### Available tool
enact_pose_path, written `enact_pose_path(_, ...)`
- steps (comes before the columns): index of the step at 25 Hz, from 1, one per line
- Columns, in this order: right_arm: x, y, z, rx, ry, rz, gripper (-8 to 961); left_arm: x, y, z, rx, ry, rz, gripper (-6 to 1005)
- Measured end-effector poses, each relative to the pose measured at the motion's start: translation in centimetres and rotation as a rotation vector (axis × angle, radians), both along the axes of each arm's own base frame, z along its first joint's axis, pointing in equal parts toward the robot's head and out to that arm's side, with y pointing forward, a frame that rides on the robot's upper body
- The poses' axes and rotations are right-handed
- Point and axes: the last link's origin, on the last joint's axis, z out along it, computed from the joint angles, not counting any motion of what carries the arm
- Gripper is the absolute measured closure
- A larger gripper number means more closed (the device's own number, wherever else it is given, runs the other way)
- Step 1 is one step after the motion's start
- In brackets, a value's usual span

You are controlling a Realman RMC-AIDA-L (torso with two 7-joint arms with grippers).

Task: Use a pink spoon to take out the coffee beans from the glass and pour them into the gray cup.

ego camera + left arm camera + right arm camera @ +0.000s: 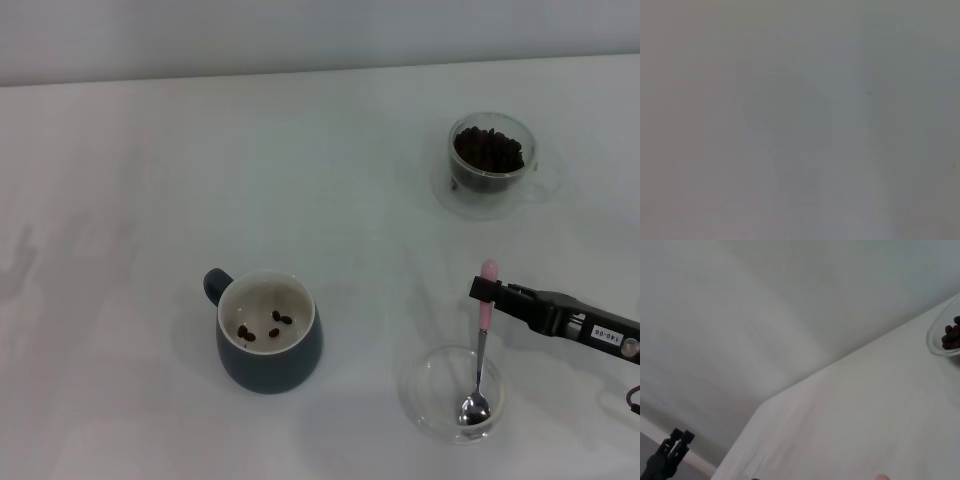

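Observation:
The gray cup (269,332) stands on the white table left of centre, handle to the back left, with about five coffee beans (272,325) inside. The glass (491,162), holding a heap of beans (488,148), stands at the back right; its rim also shows in the right wrist view (940,340). My right gripper (485,291) reaches in from the right and is shut on the pink handle of the pink spoon (484,318). The spoon slants low with its metal bowl down in a shallow clear dish (432,400). The left gripper shows at the lower left of the right wrist view.
The shallow clear glass dish sits at the front right, between the cup and my right arm (585,325). The left gripper shows beyond the table's edge in the right wrist view. The left wrist view shows only a blank grey surface.

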Motion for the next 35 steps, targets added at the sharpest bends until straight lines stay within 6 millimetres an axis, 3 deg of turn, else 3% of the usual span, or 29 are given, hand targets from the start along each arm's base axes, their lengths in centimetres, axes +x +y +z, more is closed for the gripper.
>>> enact_pose_path(19,0.3,0.4,-0.3,-0.001,-0.011,-0.037,791,0.1,0.4,-0.1,-0.004,0.008,0.004,245)
enact_pose_path(24,0.3,0.5,-0.3,0.003,-0.011,-0.040,681,0.1,0.4,-0.1,-0.004,0.009,0.005,245)
enact_pose_path(26,0.3,0.6,-0.2,0.008,-0.008,-0.041,681,0.0,0.4,-0.1,-0.006,0.010,0.009,245)
enact_pose_path(35,-0.1,2.7,2.0,0.128,-0.013,-0.012,681,0.0,0.5,-0.1,-0.007,0.010,0.011,247)
